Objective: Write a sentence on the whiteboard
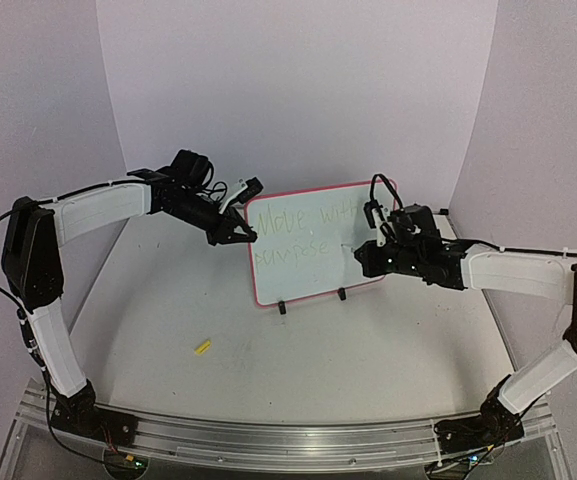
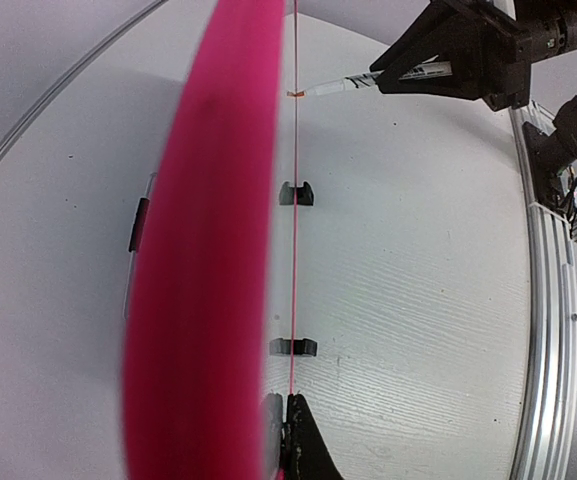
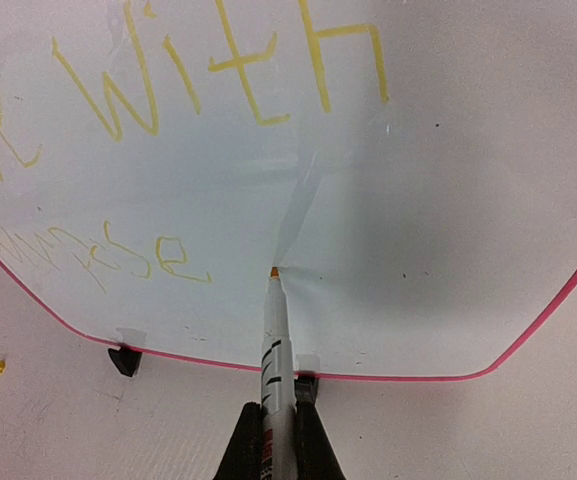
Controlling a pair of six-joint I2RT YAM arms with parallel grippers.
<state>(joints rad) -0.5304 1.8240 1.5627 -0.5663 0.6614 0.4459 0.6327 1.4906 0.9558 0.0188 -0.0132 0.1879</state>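
While the left gripper [image 1: 240, 235] clamps the left edge of the whiteboard [image 1: 313, 275], steadying it upright mid-table, the right gripper [image 1: 361, 252] pinches the marker [image 3: 276, 340], tip against the surface just past "purpose". Count: one whiteboard, two feet [image 1: 282, 308], one marker, two lines of the sentence [image 1: 303, 232], one yellow scrap [image 1: 203, 348].

Left gripper [image 1: 236, 234] points toward 4 o'clock, jaws clamped; right gripper [image 1: 361, 255] points toward 9 o'clock, jaws clamped.
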